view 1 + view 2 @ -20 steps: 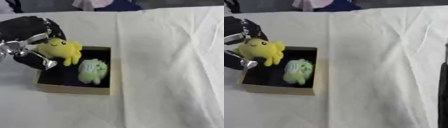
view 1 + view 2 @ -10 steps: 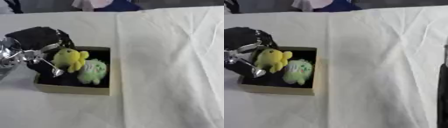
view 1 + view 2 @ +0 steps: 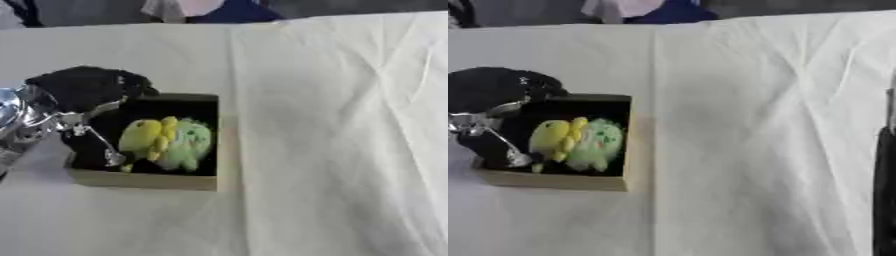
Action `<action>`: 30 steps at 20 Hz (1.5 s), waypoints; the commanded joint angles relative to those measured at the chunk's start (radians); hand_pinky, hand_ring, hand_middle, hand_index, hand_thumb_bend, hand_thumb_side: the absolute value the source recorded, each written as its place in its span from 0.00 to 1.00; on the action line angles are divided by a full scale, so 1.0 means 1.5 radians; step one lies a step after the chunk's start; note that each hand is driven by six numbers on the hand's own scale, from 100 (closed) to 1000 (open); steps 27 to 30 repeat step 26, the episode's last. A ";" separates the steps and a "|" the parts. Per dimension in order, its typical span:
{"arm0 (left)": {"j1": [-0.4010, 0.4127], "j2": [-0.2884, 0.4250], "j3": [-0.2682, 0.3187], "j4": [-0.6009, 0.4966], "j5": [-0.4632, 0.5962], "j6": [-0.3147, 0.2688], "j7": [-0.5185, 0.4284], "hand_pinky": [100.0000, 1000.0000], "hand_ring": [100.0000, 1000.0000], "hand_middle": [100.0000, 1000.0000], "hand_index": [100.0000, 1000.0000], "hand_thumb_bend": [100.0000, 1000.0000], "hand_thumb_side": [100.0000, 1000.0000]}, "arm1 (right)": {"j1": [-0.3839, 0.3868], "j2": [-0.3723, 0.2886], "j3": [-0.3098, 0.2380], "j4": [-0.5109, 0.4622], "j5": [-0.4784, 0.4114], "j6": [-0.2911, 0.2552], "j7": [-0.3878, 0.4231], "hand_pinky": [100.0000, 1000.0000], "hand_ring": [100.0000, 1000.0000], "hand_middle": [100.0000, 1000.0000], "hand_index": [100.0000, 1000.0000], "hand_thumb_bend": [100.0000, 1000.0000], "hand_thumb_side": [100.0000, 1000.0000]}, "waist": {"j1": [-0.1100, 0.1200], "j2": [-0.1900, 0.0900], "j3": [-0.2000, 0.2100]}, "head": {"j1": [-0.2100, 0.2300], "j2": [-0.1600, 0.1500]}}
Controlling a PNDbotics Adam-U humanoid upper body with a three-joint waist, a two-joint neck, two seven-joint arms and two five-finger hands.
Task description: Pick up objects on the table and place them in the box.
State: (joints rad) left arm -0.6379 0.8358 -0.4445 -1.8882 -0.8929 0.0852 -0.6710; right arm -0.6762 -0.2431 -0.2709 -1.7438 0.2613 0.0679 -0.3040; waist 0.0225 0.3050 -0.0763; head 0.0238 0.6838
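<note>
Yellow plush (image 3: pixel 144 138) lies inside box (image 3: pixel 149 180), touching green plush (image 3: pixel 186 144); left hand (image 3: pixel 79 100) at box's left wall, grip unclear.

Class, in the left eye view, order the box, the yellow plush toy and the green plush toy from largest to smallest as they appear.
1. Box, clearly largest.
2. Green plush toy and yellow plush toy: near alike, too close to rank.

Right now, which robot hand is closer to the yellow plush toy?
The left robot hand: it is right beside the yellow plush toy in the box. The right arm only shows at the far right edge.
</note>
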 commanded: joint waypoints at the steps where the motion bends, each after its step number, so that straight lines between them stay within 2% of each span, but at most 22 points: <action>1: -0.004 0.013 0.025 -0.028 -0.009 0.008 0.018 0.89 1.00 0.97 1.00 0.46 0.31 | -0.006 -0.014 -0.003 -0.015 0.000 0.000 0.000 0.79 0.94 0.47 0.76 0.00 0.87 | -0.002 -0.017 0.002 | -0.003 -0.002; 3: -0.005 0.012 0.038 -0.047 -0.001 0.019 0.030 0.88 0.99 0.95 1.00 0.40 0.17 | -0.006 -0.014 -0.003 -0.014 0.000 0.000 0.000 0.79 0.94 0.47 0.76 0.00 0.87 | -0.002 -0.018 0.003 | -0.005 -0.002; 5: -0.006 0.012 0.051 -0.066 0.011 0.029 0.040 0.86 0.97 0.93 0.99 0.31 0.13 | -0.006 -0.015 -0.004 -0.013 0.000 0.000 0.000 0.79 0.94 0.47 0.76 0.00 0.87 | -0.003 -0.019 0.005 | -0.006 -0.001; 7: -0.010 0.007 0.067 -0.073 0.029 0.036 0.056 0.83 0.95 0.91 0.97 0.16 0.10 | -0.005 -0.016 -0.004 -0.013 0.001 0.000 -0.001 0.79 0.94 0.47 0.76 0.00 0.88 | -0.003 -0.020 0.007 | -0.008 0.000; 8: -0.013 0.003 0.075 -0.074 0.040 0.037 0.066 0.82 0.93 0.89 0.97 0.05 0.08 | -0.004 -0.016 -0.005 -0.013 0.001 0.000 -0.001 0.79 0.94 0.48 0.76 0.00 0.87 | -0.004 -0.020 0.008 | -0.008 0.001; 9: -0.015 -0.001 0.083 -0.074 0.050 0.038 0.076 0.80 0.92 0.88 0.95 0.00 0.09 | -0.004 -0.016 -0.005 -0.013 0.002 0.000 -0.001 0.79 0.94 0.48 0.76 0.00 0.88 | -0.004 -0.021 0.009 | -0.009 0.001; 11: -0.017 -0.013 0.100 -0.074 0.072 0.036 0.098 0.78 0.90 0.86 0.94 0.00 0.12 | -0.003 -0.016 -0.006 -0.014 0.005 0.001 -0.003 0.79 0.93 0.48 0.76 0.00 0.87 | -0.005 -0.022 0.011 | -0.011 0.002; 12: -0.018 -0.020 0.109 -0.074 0.083 0.035 0.109 0.75 0.87 0.85 0.93 0.00 0.19 | -0.002 -0.016 -0.007 -0.016 0.006 0.001 -0.003 0.79 0.93 0.48 0.76 0.00 0.88 | -0.005 -0.023 0.012 | -0.012 0.002; 15: -0.015 -0.046 0.141 -0.075 0.116 0.025 0.142 0.72 0.84 0.82 0.92 0.00 0.26 | -0.001 -0.014 -0.009 -0.021 0.012 0.001 -0.006 0.79 0.93 0.48 0.76 0.00 0.88 | -0.007 -0.024 0.014 | -0.015 0.002; 16: -0.013 -0.056 0.151 -0.075 0.126 0.021 0.152 0.69 0.81 0.80 0.91 0.00 0.31 | -0.001 -0.014 -0.009 -0.024 0.014 0.001 -0.007 0.79 0.93 0.48 0.76 0.00 0.88 | -0.007 -0.024 0.014 | -0.015 0.002; 18: -0.008 -0.073 0.169 -0.075 0.148 0.014 0.174 0.68 0.80 0.79 0.90 0.00 0.34 | 0.000 -0.013 -0.010 -0.028 0.018 0.003 -0.009 0.79 0.93 0.48 0.76 0.00 0.87 | -0.008 -0.025 0.015 | -0.016 0.003; 20: -0.003 -0.092 0.188 -0.075 0.170 0.008 0.195 0.61 0.75 0.74 0.88 0.00 0.50 | 0.000 -0.010 -0.010 -0.031 0.020 0.004 -0.010 0.79 0.93 0.48 0.76 0.00 0.87 | -0.010 -0.026 0.016 | -0.016 0.004; 22: 0.004 -0.122 0.215 -0.075 0.190 -0.004 0.216 0.57 0.71 0.71 0.86 0.00 0.57 | 0.000 -0.007 -0.009 -0.035 0.023 0.005 -0.011 0.79 0.93 0.48 0.76 0.00 0.87 | -0.012 -0.026 0.017 | -0.016 0.004; 24: 0.011 -0.154 0.238 -0.075 0.210 -0.021 0.236 0.55 0.69 0.69 0.85 0.00 0.61 | 0.000 -0.005 -0.009 -0.038 0.027 0.005 -0.013 0.79 0.93 0.48 0.76 0.00 0.87 | -0.013 -0.026 0.019 | -0.017 0.005; 25: 0.014 -0.170 0.249 -0.075 0.221 -0.031 0.247 0.55 0.69 0.69 0.85 0.00 0.54 | 0.000 -0.003 -0.008 -0.041 0.029 0.005 -0.013 0.79 0.92 0.49 0.76 0.00 0.87 | -0.014 -0.027 0.020 | -0.018 0.005; 26: 0.017 -0.187 0.260 -0.075 0.231 -0.041 0.257 0.56 0.69 0.68 0.85 0.00 0.53 | 0.000 -0.002 -0.008 -0.044 0.031 0.004 -0.015 0.79 0.92 0.49 0.76 0.00 0.87 | -0.015 -0.027 0.021 | -0.018 0.005; 30: 0.017 -0.187 0.260 -0.075 0.231 -0.041 0.257 0.56 0.69 0.68 0.85 0.00 0.53 | 0.000 -0.002 -0.008 -0.044 0.031 0.004 -0.015 0.79 0.92 0.49 0.76 0.00 0.87 | -0.015 -0.027 0.021 | -0.018 0.005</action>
